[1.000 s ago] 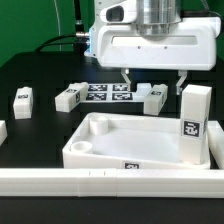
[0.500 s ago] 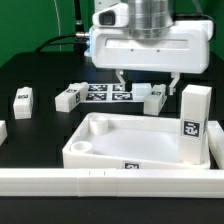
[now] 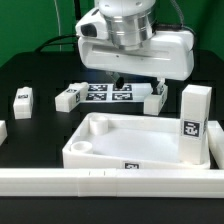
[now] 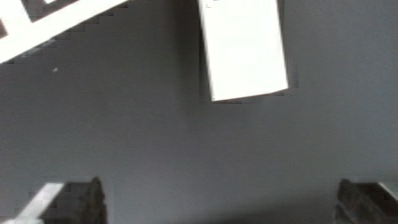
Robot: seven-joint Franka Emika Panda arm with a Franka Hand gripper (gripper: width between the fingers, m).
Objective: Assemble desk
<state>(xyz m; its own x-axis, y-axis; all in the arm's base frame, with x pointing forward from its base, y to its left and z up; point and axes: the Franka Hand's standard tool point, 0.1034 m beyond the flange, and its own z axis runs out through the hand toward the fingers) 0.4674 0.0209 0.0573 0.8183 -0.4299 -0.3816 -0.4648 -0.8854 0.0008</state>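
The pincer point(image 3: 139, 86) hangs tilted above the black counter point(image 3: 40, 75). Its fingers are spread wide and hold nothing. In the wrist view the dark fingers point(image 4: 71, 200) have only bare counter between them, and a white leg point(image 4: 246, 50) lies flat ahead of them, untouched.

In the exterior view that nearest leg point(image 3: 152, 99) lies just below the pincer. The marker board point(image 3: 105, 93) is just beside it, toward the exterior view's left. Farther that way lie a second leg point(image 3: 66, 97) and then a third leg point(image 3: 22, 100), well apart from the pincer.

On the camera side of the pincer sits the desk top point(image 3: 110, 158), a white rimmed tray resting flat with its hollow facing up. A round socket point(image 3: 83, 148) shows in its corner at the exterior view's left. An upright leg point(image 3: 194, 120) with a black-and-white tag stands in the tray's corner at the exterior view's right. Farthest from the pincer, a long low white rail point(image 3: 110, 182) runs along the front of the counter.
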